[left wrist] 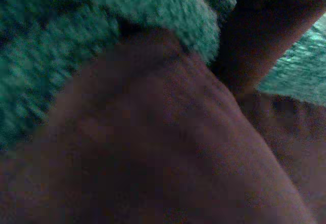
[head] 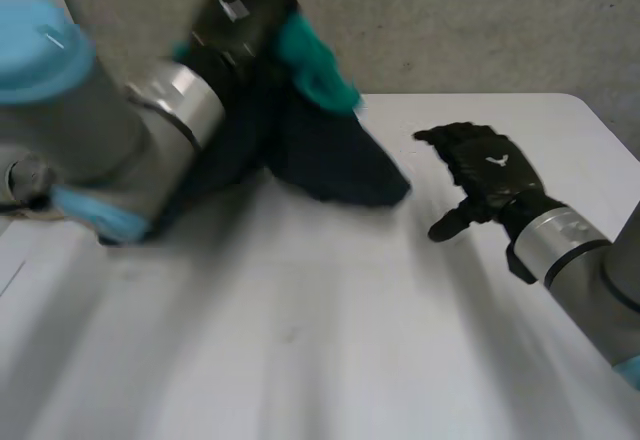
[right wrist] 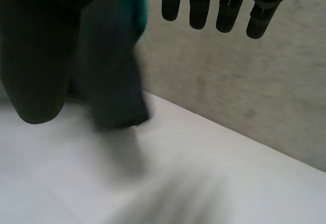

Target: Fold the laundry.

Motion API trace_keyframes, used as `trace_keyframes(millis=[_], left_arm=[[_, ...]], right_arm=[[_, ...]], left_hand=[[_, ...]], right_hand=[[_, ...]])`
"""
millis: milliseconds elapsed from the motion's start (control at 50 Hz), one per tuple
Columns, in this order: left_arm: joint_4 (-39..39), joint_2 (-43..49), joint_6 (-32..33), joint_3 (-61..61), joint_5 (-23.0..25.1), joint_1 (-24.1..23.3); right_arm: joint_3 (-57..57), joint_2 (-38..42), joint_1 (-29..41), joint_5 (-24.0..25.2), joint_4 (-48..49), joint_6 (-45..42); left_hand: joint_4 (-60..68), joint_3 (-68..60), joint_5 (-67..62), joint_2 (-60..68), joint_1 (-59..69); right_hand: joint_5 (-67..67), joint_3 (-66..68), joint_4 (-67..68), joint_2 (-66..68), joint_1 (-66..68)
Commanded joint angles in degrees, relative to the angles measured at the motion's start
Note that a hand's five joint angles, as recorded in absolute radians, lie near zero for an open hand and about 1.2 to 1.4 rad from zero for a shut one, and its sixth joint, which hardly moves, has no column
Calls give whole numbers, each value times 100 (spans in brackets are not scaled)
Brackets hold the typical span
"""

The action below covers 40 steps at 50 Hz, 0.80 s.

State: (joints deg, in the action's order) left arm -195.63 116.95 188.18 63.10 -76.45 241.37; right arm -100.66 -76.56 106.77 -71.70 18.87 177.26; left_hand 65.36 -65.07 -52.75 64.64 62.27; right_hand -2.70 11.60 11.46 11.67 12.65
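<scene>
1. Left hand [head: 240, 20]: raised at the far left of the table [head: 300, 340], at the end of the left arm [head: 90, 130]. It is at the top of the cloth and grips it.
2. Cloth [head: 330, 155]: a dark navy piece with a teal part at its top. It hangs from the left hand and spreads downward toward the table's far middle. Whether its lower edge touches the table cannot be told. In the left wrist view, teal and dark fabric lies close against the camera.
3. Right hand [head: 490, 165]: palm down over the table's far right, apart from the cloth. Its fingers [right wrist: 198, 10] are straight and spread, holding nothing.
4. Wall [right wrist: 229, 81]: grey, behind the table's far edge.
</scene>
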Motion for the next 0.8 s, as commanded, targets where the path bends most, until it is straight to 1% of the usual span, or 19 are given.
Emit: trace_keyframes(millis=[20,80,140,200,220,280,300,340,360,400,440,520,600,640,680,720,740,760,800], left_arm=[[69,416,-97,1097,86,-775],[121,215,-106,1336,60,-794],[157,-303,-115,1661,-1,-697],[157,-884,-115,1977,-89,-434],[157,-1129,-106,2135,-168,-242],[192,-1455,-106,2364,-291,32],[209,-1622,-98,2530,-387,242],[262,-1737,-89,2724,-502,471],[323,-1816,-80,2908,-616,690],[394,-1860,-89,3076,-687,902],[508,-1895,-124,3409,-749,1261],[544,-1913,-159,3823,-608,1588],[456,-2018,-264,4122,-345,1764],[386,-2089,-317,4210,-266,1782],[342,-2124,-361,4245,-239,1782],[306,-2168,-431,4272,-248,1764],[297,-2168,-449,4272,-248,1755],[280,-2168,-484,4263,-256,1729],[271,-2151,-511,4246,-265,1703]], right_arm=[[248,290,-253,-371,-50,89],[319,361,-227,-389,-120,54],[459,405,-148,-328,-287,1],[740,405,36,-135,-629,-52],[923,405,133,14,-892,-78],[1267,457,300,278,-1358,-122],[1538,527,457,462,-1708,-174],[1829,641,642,647,-2088,-253],[2161,799,843,770,-2438,-358],[2627,1106,1125,850,-2947,-595],[3067,1466,1415,789,-3318,-876],[3728,2179,1873,368,-3566,-1159],[4212,2891,2242,-387,-3601,-1335],[4378,3154,2330,-764,-3418,-1405],[4449,3287,2375,-942,-3242,-1458],[4511,3393,2401,-1153,-2969,-1484],[4503,3376,2392,-1240,-2812,-1484],[4485,3349,2384,-1276,-2749,-1476],[4398,3227,2357,-1329,-2626,-1441]], left_hand=[[-4884,4855,4623,-4812,-4575],[-5530,5501,5269,-5458,-5220],[-5536,5507,5275,-5464,-5227],[-5536,5507,5275,-5464,-5227],[-5536,5507,5275,-5464,-5227],[-5536,5507,5275,-5464,-5227],[-5536,5507,5275,-5464,-5227],[-5536,5507,5275,-5464,-5227],[-5536,5507,5275,-5464,-5227],[-5536,5507,5275,-5464,-5227],[-5536,5507,5275,-5464,-5227],[-5536,5507,5275,-5464,-5227],[-5536,5507,5275,-5464,-5227],[-5536,5507,5275,-5464,-5227],[-5536,5507,5275,-5464,-5227],[-5536,5507,5275,-5464,-5227],[-5536,5507,5275,-5464,-5227],[-5536,5507,5275,-5464,-5227],[-5536,5507,5275,-5464,-5227]], right_hand=[[270,-160,-146,-167,-265],[270,-160,-146,-167,-265],[270,-160,-146,-167,-265],[270,-160,-146,-167,-265],[270,-160,-146,-167,-265],[270,-160,-146,-167,-265],[270,-160,-146,-167,-265],[270,-160,-146,-167,-265],[270,-160,-146,-167,-265],[270,-160,-146,-167,-265],[270,-160,-146,-167,-265],[270,-160,-146,-167,-265],[270,-160,-146,-167,-265],[-516,626,640,619,521],[-1190,1300,1313,1293,1195],[-3790,3900,3913,3892,3794],[-6199,6309,6323,6302,6204],[-6725,6835,6848,6828,6730],[-6730,6840,6854,6833,6735]])
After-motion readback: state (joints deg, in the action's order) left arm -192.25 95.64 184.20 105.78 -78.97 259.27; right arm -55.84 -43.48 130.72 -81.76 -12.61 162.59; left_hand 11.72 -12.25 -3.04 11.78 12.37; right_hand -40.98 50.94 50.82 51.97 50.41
